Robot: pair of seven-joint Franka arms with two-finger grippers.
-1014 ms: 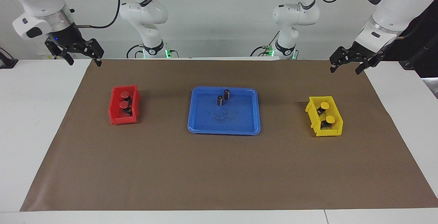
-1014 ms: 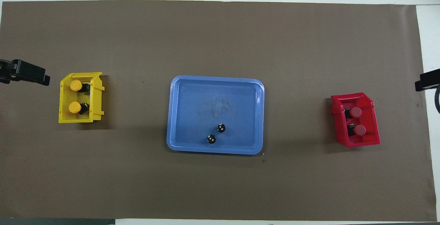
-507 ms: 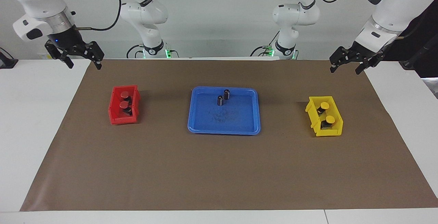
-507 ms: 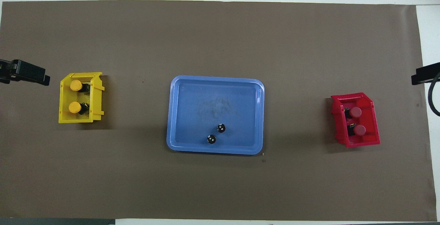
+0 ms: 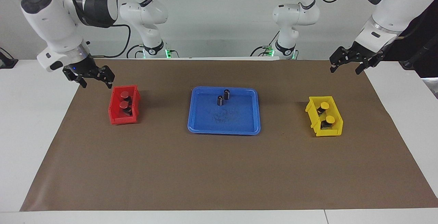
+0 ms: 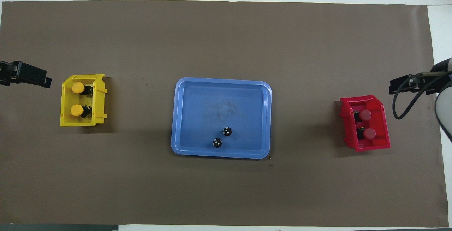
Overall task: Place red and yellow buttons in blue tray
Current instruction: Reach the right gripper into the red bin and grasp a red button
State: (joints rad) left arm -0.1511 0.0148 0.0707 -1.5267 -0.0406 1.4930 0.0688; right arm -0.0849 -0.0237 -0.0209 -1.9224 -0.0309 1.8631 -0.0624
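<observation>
Two red buttons (image 5: pixel 124 100) sit in a small red bin (image 5: pixel 114 114) toward the right arm's end; they also show in the overhead view (image 6: pixel 367 124). Two yellow buttons (image 5: pixel 327 112) sit in a small yellow bin (image 5: pixel 328 132) toward the left arm's end; they also show in the overhead view (image 6: pixel 77 99). The blue tray (image 5: pixel 239 123) lies mid-table between the bins and also shows in the overhead view (image 6: pixel 197 100). My right gripper (image 5: pixel 97 84) hangs open and empty over the mat's edge beside the red bin. My left gripper (image 5: pixel 345 70) waits open and empty, raised over the mat's edge.
Two dark capless cylinders (image 5: pixel 223 97) stand in the blue tray, on its side nearer the robots; they also show in the overhead view (image 6: pixel 222 137). A brown mat (image 5: pixel 219 169) covers the table. A black cable (image 6: pixel 406 100) loops from the right wrist.
My right arm has swung down and inward, bringing its gripper from over the table's corner to beside the red bin. The left arm, buttons and tray have not moved.
</observation>
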